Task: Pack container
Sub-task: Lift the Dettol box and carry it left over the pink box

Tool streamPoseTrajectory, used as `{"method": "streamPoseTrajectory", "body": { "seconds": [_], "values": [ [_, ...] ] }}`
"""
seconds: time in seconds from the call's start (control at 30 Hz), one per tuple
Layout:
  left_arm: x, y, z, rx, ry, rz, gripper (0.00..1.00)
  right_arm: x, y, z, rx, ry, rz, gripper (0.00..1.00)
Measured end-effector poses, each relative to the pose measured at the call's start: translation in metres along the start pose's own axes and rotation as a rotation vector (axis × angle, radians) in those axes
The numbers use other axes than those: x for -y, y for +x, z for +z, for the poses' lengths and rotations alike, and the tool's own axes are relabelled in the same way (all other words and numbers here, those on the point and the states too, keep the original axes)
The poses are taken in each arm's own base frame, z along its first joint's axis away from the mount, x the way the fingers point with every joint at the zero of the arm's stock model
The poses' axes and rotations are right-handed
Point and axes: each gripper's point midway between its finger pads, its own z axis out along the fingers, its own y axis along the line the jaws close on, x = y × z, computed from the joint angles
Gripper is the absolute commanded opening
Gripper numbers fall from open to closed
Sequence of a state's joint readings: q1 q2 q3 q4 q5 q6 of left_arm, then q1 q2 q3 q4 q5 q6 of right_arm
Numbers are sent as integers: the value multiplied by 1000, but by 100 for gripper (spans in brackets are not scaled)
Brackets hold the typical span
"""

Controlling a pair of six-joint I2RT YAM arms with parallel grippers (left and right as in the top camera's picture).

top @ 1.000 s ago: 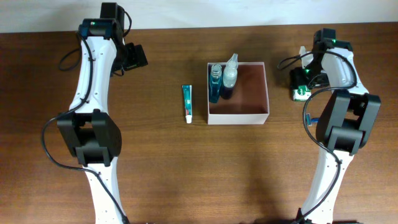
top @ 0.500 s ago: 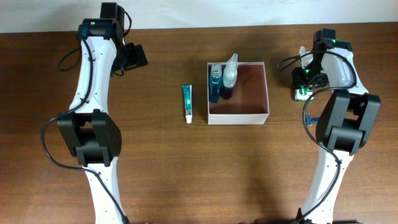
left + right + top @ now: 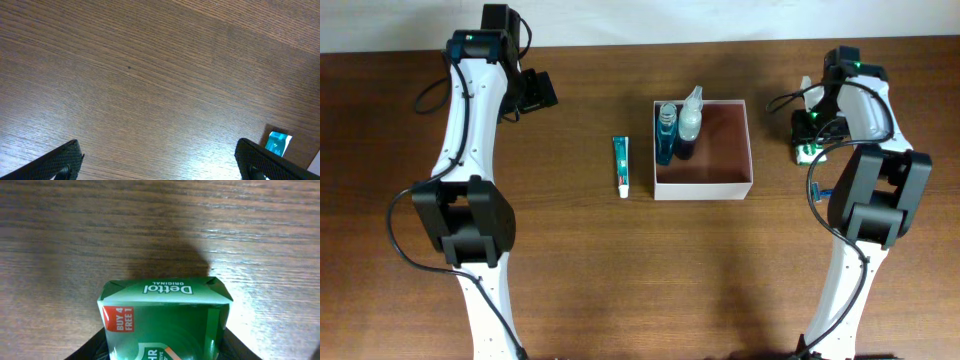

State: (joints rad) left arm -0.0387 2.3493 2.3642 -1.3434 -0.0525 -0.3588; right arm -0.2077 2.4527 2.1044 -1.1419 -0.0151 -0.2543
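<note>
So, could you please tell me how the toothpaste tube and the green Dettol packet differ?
The toothpaste tube is slim, teal and white; the Dettol packet is boxy and green. The tube lies free left of the container; the packet sits right of it, between the fingers of the right pincer. Both are outside the container.
</note>
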Motion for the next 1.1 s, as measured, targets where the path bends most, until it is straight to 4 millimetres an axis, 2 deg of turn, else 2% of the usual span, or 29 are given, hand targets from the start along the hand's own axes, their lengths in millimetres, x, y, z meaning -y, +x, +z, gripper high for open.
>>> {"method": "streamPoseTrajectory", "body": {
  "seconds": [0.1,0.2,0.4,0.5,0.57,0.73,0.93,1.1],
  "values": [
    [0,0,0,0,0,0,99,1,-5,-11,10,2,11,42],
    [0,0,0,0,0,0,99,2,-12,-32,29,7,22,42],
    [0,0,0,0,0,0,99,1,-22,-92,83,15,90,41],
    [0,0,0,0,0,0,99,-7,-29,-121,131,13,100,42],
    [0,0,0,0,0,0,99,-19,-34,-140,166,12,91,42],
    [0,0,0,0,0,0,99,-58,-36,-160,182,-6,61,42],
    [0,0,0,0,0,0,99,-109,-19,-161,105,-38,10,42],
    [0,0,0,0,0,0,99,-144,-19,-161,102,-76,6,42]
  ]
}}
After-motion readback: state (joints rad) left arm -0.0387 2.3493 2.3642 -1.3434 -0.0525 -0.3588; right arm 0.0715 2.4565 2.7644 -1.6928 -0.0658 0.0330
